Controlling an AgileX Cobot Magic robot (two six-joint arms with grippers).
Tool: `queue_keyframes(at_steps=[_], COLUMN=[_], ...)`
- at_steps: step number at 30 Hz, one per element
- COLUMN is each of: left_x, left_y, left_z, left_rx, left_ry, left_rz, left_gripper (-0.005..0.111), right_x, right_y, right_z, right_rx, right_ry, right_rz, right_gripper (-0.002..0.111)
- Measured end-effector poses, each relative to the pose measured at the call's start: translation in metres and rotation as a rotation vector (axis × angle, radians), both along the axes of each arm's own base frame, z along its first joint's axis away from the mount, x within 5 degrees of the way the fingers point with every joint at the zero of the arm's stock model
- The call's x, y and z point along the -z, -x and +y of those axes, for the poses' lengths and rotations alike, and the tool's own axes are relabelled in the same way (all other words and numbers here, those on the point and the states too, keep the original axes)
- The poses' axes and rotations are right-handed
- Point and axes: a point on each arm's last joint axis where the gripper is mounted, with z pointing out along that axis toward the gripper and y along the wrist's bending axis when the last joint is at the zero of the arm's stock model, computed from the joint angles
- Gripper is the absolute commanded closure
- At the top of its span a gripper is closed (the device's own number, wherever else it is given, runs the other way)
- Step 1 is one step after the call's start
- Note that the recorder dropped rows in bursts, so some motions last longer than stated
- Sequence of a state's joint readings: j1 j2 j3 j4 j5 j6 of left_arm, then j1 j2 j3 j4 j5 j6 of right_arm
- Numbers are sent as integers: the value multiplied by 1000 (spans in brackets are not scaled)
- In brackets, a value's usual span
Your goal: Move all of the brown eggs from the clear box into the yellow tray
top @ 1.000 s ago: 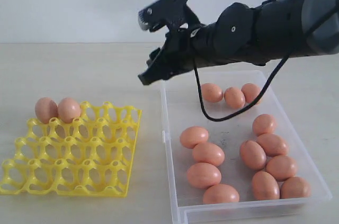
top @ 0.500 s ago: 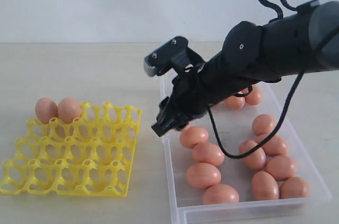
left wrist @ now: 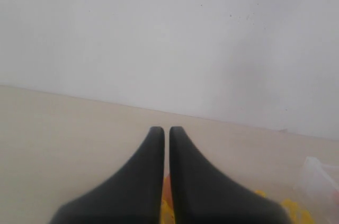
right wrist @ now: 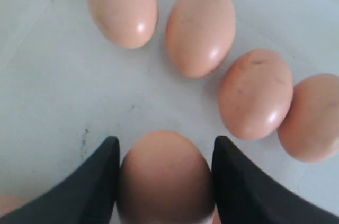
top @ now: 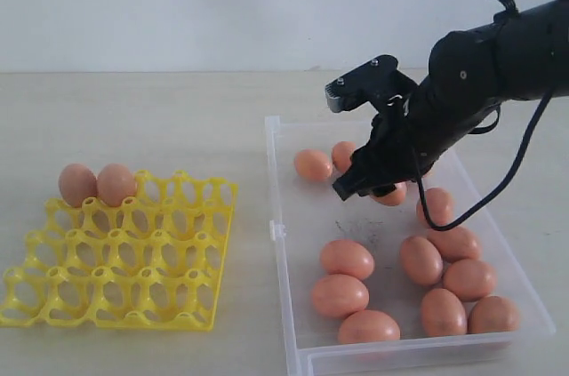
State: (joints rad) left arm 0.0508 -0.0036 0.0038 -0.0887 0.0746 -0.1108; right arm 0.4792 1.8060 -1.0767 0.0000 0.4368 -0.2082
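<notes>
Four brown eggs [right wrist: 200,28] crowd right gripper [right wrist: 165,143] | jaws wide astride a fifth [right wrist: 165,179] | left gripper [left wrist: 166,131] seemingly closed

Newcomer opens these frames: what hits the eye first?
The black right gripper reaches down into the clear box on the right, its fingers on either side of one brown egg. Loose eggs lie scattered across the box floor around it. To the left sits the bright yellow tray, nearly bare, with just two eggs in its back-left corner.
</notes>
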Motion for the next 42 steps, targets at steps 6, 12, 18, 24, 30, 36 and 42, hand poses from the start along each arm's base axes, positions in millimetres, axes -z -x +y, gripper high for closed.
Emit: queue_keyframes(at_steps=[6, 12, 18, 24, 30, 36, 42], left_x=[0, 0, 0, 0, 0, 0, 0], left_y=[0, 0, 0, 0, 0, 0, 0], left_z=[0, 0, 0, 0, 0, 0, 0], left_rx=[0, 0, 0, 0, 0, 0, 0], left_ry=[0, 0, 0, 0, 0, 0, 0], left_rz=[0, 0, 0, 0, 0, 0, 0], left_gripper=[103, 103, 103, 103, 103, 103, 103], right_x=[-33, -60, -65, -57, -32, -9, 19], right_y=[1, 22, 45, 49, 28, 6, -9], right_z=[20, 47, 62, 76, 105, 143, 165], right_rx=[-43, -129, -208, -317, -362, -527, -640], right_ry=[-151, -408, -614, -761, -875, -913, -868], right_rz=[-265, -652, -938, -1052, -954, -870, -761], right_gripper=[109, 109, 109, 109, 109, 109, 109])
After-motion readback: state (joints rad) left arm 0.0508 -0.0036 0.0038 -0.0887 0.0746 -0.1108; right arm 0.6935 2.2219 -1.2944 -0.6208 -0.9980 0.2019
